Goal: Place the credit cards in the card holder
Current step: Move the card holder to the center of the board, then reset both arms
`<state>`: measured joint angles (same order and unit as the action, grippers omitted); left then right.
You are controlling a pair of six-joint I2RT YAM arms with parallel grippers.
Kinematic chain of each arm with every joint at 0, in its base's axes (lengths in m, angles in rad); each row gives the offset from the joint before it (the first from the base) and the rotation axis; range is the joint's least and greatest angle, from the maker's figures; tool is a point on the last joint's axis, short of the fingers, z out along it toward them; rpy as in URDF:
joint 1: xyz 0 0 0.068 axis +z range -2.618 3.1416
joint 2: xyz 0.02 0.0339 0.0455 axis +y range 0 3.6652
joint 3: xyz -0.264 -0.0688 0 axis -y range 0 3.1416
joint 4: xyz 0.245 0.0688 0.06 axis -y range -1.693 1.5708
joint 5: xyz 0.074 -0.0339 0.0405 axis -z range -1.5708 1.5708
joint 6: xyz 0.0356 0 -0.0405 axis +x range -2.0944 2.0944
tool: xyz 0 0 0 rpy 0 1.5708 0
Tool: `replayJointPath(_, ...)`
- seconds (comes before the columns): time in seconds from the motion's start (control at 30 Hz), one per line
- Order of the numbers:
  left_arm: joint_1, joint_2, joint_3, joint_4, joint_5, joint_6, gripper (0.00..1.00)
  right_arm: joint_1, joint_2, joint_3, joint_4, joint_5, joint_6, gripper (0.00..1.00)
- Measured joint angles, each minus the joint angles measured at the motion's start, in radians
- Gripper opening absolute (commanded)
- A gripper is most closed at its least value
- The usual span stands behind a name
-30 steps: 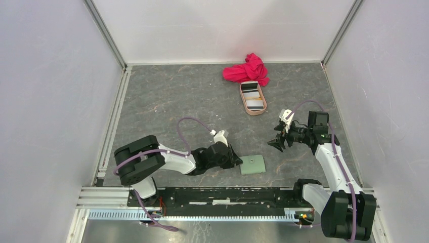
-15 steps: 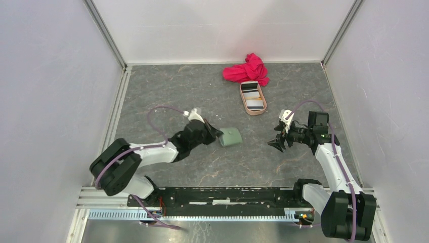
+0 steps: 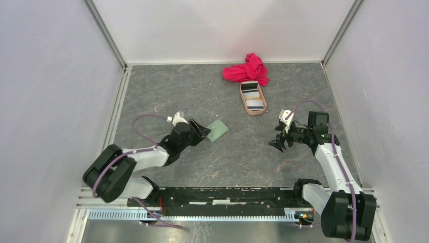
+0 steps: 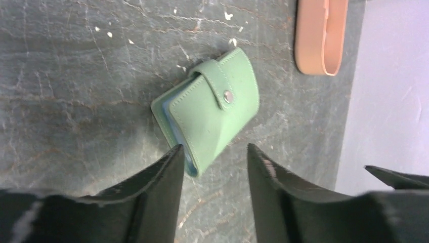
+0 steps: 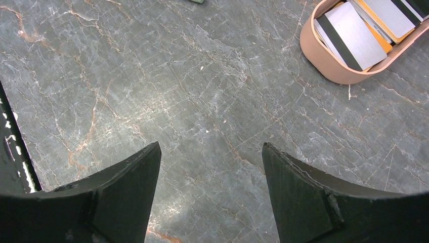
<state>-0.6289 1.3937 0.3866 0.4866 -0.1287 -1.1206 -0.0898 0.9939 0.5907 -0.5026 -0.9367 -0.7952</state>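
Observation:
The sage-green card holder (image 3: 217, 130) lies snapped shut on the table left of centre. In the left wrist view the card holder (image 4: 210, 114) shows its button and a blue-grey inner edge. My left gripper (image 3: 204, 131) is open just to the left of it; its near corner sits between the left gripper's (image 4: 213, 148) tips, close to the left finger (image 4: 162, 177), with a gap to the right one. The credit cards (image 5: 349, 35), grey with black stripes and one orange (image 5: 377, 28), lie in the pinkish tray (image 5: 324, 61). My right gripper (image 3: 277, 143) hangs open over bare table, empty.
The pinkish-tan oval tray (image 3: 246, 106) stands at the back, right of centre, with a crumpled red cloth (image 3: 248, 68) just behind it. The tray's end (image 4: 321, 40) also shows beyond the card holder. White walls close in the table on three sides.
My left arm carried the card holder from the front centre back and to the left, then opened its jaws and let it go on the table. The right arm stayed put.

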Motion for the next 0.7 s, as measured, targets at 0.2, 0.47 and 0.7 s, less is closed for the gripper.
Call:
replayJointPath(0.2, -0.001, -0.363, 0.016, -0.253, -0.020, 0.137, 0.96, 0.000, -0.003, 0.000, -0.001, 0.009, -0.011, 0.84)
replayJointPath(0.47, -0.001, -0.755, 0.191, -0.437, 0.016, 0.411, 1.00, -0.049, -0.114, 0.000, 0.057, 0.113, 0.066, 0.98)
replayJointPath(0.7, -0.001, -0.731, 0.455, -0.644, 0.116, 0.536, 1.00, -0.096, -0.177, 0.136, 0.140, 0.335, 0.356, 0.98)
